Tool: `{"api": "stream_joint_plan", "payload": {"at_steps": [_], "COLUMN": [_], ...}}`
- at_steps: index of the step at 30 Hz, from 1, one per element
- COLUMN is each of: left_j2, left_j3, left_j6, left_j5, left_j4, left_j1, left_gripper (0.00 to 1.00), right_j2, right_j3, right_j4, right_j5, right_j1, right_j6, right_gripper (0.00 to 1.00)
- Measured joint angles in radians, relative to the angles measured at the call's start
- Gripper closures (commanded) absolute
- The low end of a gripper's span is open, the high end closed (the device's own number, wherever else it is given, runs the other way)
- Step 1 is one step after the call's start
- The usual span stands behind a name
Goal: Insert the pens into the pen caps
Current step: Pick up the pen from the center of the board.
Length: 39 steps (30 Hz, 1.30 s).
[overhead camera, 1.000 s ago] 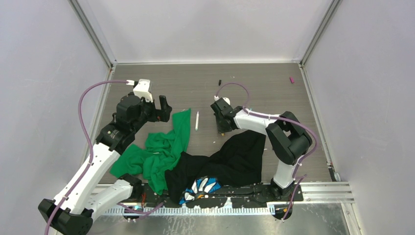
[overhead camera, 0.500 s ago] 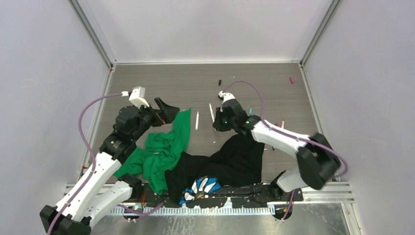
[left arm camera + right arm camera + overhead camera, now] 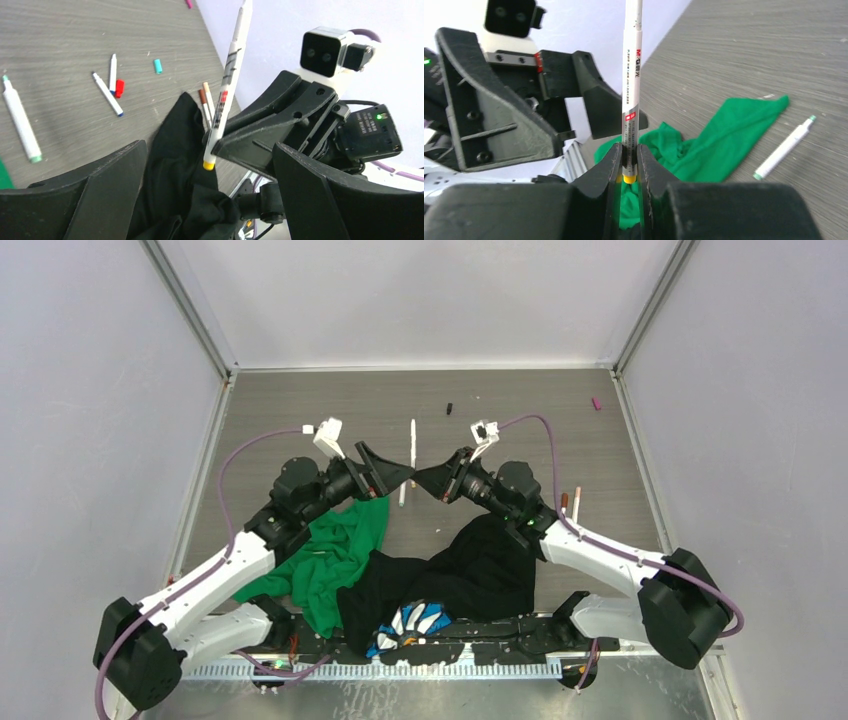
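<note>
Six pens show from my left wrist camera, and I count four caps across the views. One yellow-ended pen (image 3: 631, 75) is held about level above the bare desk, pointing to the back, pinched near its yellow end by the right claw (image 3: 629, 150). Its barrel reads "M&G", followed by characters I cannot make out and a red label with print too small to read. My left claw (image 3: 395, 470) hangs spread wide, gripping nothing, just beside that pen.

On the desk (image 3: 520, 430) beyond the cloth lie:
- a green-tipped pen (image 3: 20, 120)
- a blue-tipped pen (image 3: 106, 93)
- a white pen (image 3: 113, 66) just beside the red cap (image 3: 119, 88)
- a brown-ended pen (image 3: 202, 97) and an orange-ended pen (image 3: 207, 92), side by side at the cloth's edge

The teal cap (image 3: 158, 66), black cap (image 3: 450, 407) and magenta cap (image 3: 597, 403) lie farther from the cloth.
</note>
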Motion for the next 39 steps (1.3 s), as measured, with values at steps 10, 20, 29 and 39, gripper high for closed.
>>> {"api": "stream_joint_plan", "payload": {"at_steps": [10, 20, 29, 39], "left_j2": [0.055, 0.062, 0.064, 0.042], "left_j3": [0.049, 0.069, 0.162, 0.42], "left_j6": [-0.023, -0.016, 0.093, 0.468], "left_j5": [0.029, 0.048, 0.069, 0.151], "left_j4": [0.075, 0.092, -0.107, -0.501], "left_j1": [-0.013, -0.021, 0.006, 0.249], "left_gripper": [0.46, 0.99, 1.0, 1.0], "right_j2": [-0.013, -0.013, -0.035, 0.1], "right_j3": [-0.008, -0.008, 0.076, 0.43], "right_j4": [0.132, 0.122, -0.115, -0.659], "right_j5": [-0.098, -0.101, -0.011, 0.122], "right_j1": [0.015, 0.024, 0.031, -0.411], "right_j6": [0.043, 0.052, -0.014, -0.203], "right_gripper": [0.99, 0.99, 0.34, 0.3]}}
